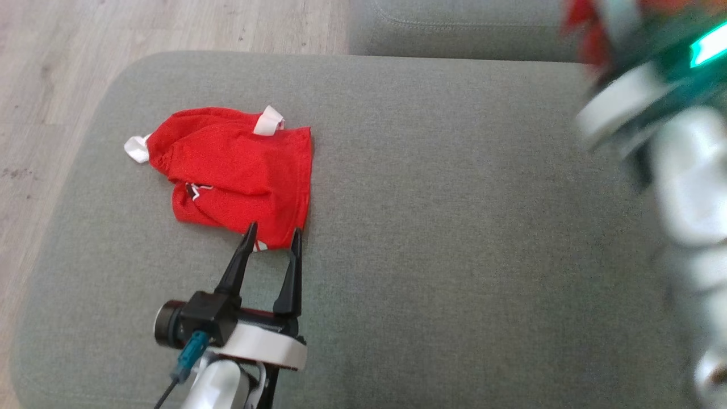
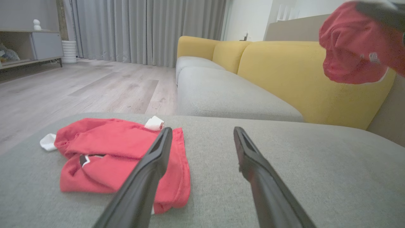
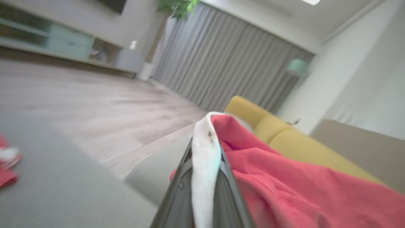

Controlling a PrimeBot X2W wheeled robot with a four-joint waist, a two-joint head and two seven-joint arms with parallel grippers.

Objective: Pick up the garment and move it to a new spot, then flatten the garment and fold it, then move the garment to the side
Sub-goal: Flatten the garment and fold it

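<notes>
Red garment point(image 3: 284, 183) hangs airborne; we clamp its white trim point(image 3: 205, 167) in the right gripper point(image 3: 205, 147) for carrying. We hold the left gripper point(image 1: 274, 230) spread, empty, tips by a second garment point(image 1: 238, 170) on the cushion point(image 1: 454, 199).

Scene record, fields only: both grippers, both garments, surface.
left gripper: open, empty, tips by near edge of lying red garment
right gripper: shut on white trim of held red garment, raised in the air
lying red garment: bunched on grey cushion
background: yellow sofa back
</notes>
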